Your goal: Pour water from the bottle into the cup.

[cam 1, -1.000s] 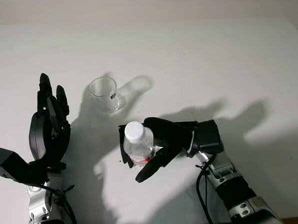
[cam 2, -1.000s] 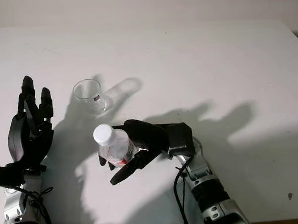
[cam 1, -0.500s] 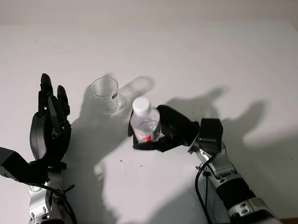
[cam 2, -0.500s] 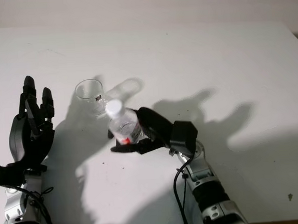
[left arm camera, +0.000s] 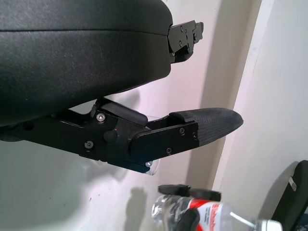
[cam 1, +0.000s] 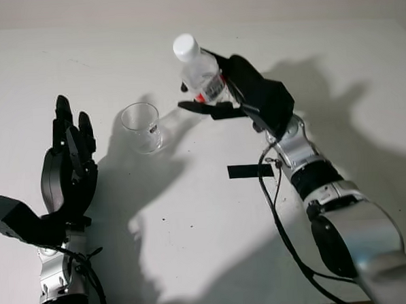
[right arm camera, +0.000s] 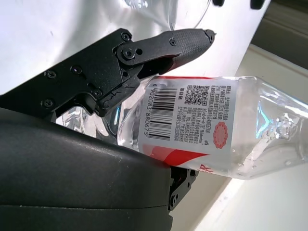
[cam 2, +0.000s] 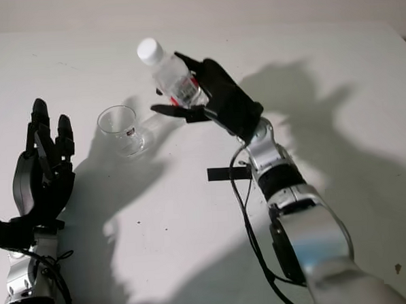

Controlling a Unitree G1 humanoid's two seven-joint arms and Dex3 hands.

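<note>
While right robot hand [cam 1: 237,89] grips bottle [cam 1: 199,74] aloft | cup [cam 1: 142,126] well clear | left robot hand [cam 1: 68,173] open

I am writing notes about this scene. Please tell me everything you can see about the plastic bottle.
The bottle is small and made of clear plastic, with a white screw cap still on and a white and red label bearing a barcode. The right hand grips it around the body and holds it in the air above the table, beyond and to the right of the cup. It is tilted, its cap end leaning toward the left. Some water shows inside.
</note>
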